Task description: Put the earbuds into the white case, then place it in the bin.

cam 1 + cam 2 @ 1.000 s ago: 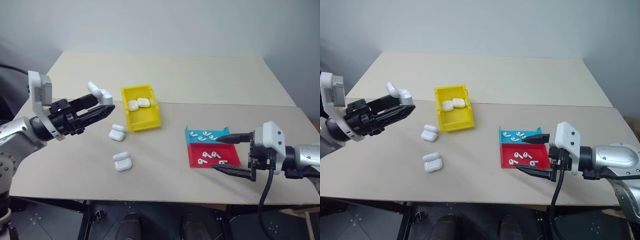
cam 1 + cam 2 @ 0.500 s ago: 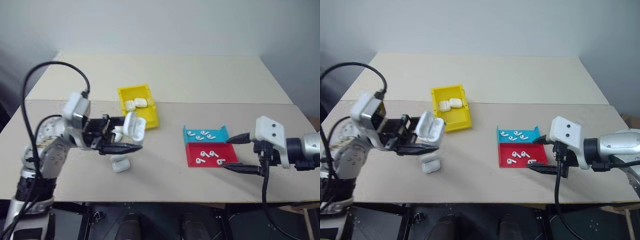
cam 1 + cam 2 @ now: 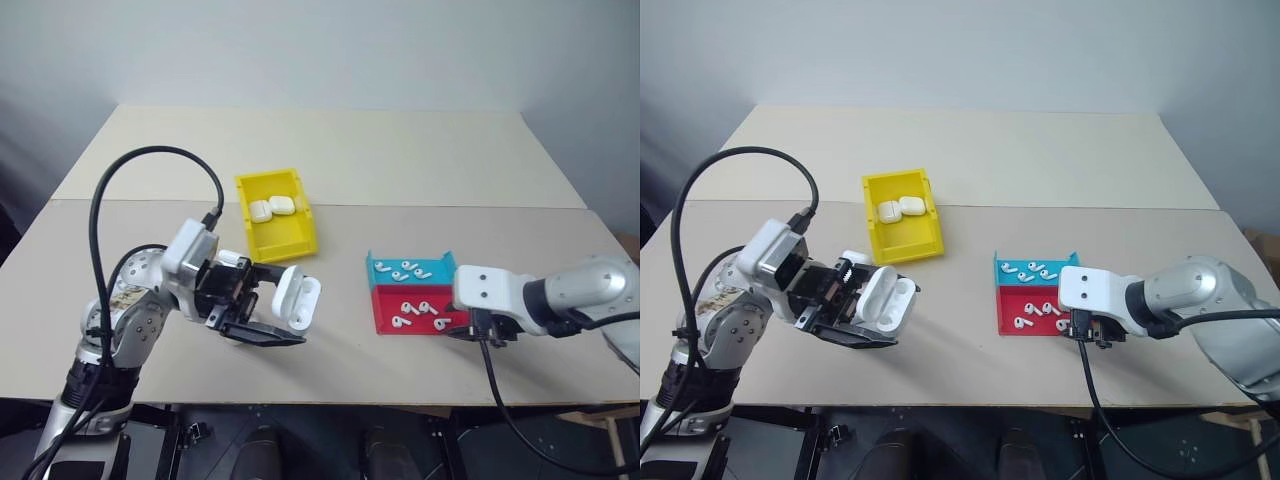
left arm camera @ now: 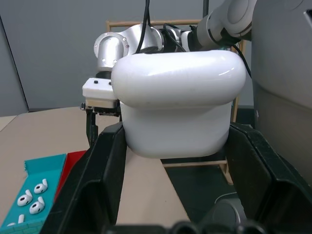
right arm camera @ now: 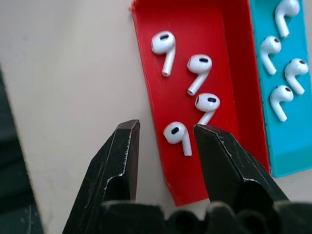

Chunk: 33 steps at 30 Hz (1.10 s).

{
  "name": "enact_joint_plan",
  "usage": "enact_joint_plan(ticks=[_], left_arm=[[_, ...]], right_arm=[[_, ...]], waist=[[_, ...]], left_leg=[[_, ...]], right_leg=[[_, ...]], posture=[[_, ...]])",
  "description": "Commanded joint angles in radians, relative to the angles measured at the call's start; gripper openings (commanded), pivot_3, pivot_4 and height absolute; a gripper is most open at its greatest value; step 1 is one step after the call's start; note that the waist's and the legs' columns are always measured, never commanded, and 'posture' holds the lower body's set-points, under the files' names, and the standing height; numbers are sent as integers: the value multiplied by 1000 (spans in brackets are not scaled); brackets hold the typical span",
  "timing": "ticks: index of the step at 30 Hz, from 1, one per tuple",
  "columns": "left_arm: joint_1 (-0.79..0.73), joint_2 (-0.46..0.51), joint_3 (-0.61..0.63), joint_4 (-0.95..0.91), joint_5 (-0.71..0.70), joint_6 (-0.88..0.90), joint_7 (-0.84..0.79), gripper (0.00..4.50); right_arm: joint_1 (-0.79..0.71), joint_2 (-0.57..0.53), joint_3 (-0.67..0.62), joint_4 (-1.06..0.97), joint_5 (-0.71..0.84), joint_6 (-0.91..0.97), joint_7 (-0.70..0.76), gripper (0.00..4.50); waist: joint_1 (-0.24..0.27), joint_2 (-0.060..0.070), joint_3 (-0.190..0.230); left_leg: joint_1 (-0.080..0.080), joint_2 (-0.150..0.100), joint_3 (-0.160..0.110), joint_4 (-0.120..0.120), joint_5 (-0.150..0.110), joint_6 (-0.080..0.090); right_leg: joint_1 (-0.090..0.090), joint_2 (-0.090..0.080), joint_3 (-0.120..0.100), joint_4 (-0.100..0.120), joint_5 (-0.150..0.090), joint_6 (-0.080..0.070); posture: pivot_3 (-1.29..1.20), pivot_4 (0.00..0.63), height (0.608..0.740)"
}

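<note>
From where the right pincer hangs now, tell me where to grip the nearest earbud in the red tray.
Take the nearest earbud across its rounded head, coming straight down from above. It lies flat in the red tray near the outer wall, stem angled away, and the right pincer already straddles it, probably with one finger outside that wall.

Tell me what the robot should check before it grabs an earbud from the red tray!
1. White case held firmly by left gripper: ok.
2. Case lid open, ready for earbuds: ok.
3. Right gripper over the red tray: ok.
4. Nearest earbud between the jaws: ok, they straddle it but have not closed on it.
5. Only that earbud in the gap: ok, the others lie beyond the tips.
6. Yellow bin has room: ok, two cases inside.
</note>
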Motion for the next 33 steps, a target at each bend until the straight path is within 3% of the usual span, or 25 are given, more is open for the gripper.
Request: enact_joint_plan(ticks=[1, 17, 33], left_arm=[[-7, -16, -7, -42, 8, -20, 5, 2755], [55, -12, 4, -112, 1, 2, 41, 2755], [60, -1, 8, -141, -11, 26, 76, 2755]], right_arm=[[-57, 19, 34, 35, -66, -54, 49, 2181], [-120, 115, 103, 204, -233, -232, 183, 2181], [-86, 170, 94, 260, -303, -294, 224, 2181]], waist=[[0, 0, 0], [0, 0, 0], [1, 0, 0]], left_leg=[[0, 0, 0, 0, 0, 0], [0, 0, 0, 0, 0, 0], [1, 0, 0, 0, 0, 0]], right_leg=[[0, 0, 0, 0, 0, 0], [0, 0, 0, 0, 0, 0], [0, 0, 0, 1, 0, 0]], posture=[[0, 150, 740], [0, 150, 740], [0, 150, 740]])
